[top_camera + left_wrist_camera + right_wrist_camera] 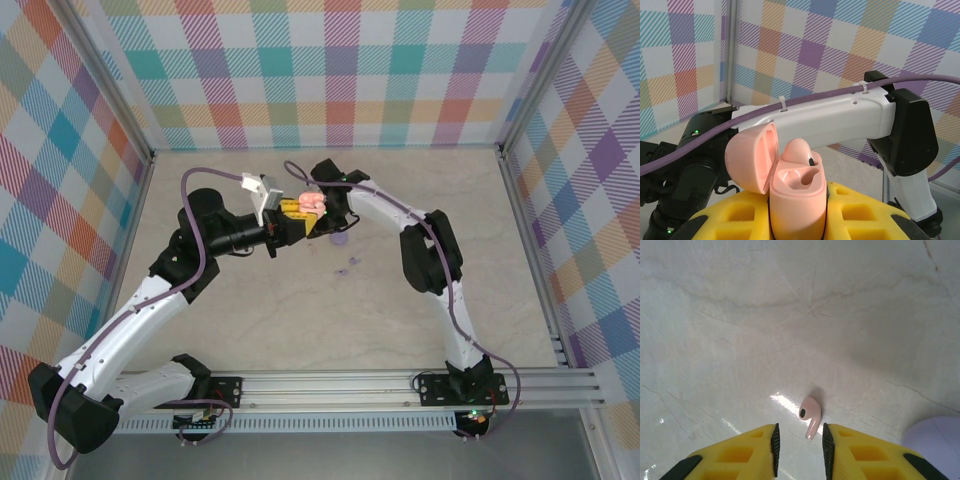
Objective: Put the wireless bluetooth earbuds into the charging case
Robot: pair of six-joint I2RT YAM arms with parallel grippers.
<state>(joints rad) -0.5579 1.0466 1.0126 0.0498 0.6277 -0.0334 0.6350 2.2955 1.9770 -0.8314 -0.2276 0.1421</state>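
Left claw: you see its yellow fingers clamped together on the case, one finger on each side, and it holds the case above the table
Case: pink, upright between the left fingers; in the top view it is near the middle of the table, towards the far wall
Lid: swung open to the left side of the case, with its hollow inside facing the camera
Seated earbud: pink, it sits in the far socket of the case and its round head rises above the rim; the nearer socket shows as an open hollow
Right claw: its fingers stand apart with a narrow gap and point down at the table; the pads do not touch the earbud
Loose earbud: pink, it lies on the table with its shadow beside it; the stem points into the gap between the right fingertips
Lilac disc: it lies on the table, at the right of the right claw; in the top view it is just in front of both claws
Lilac bits: two small pieces on the table, a little nearer to you than the disc; they are too small to tell their shape
Table: pale, with thin marble veins
Right arm: its white link with the purple cable passes just behind the open case
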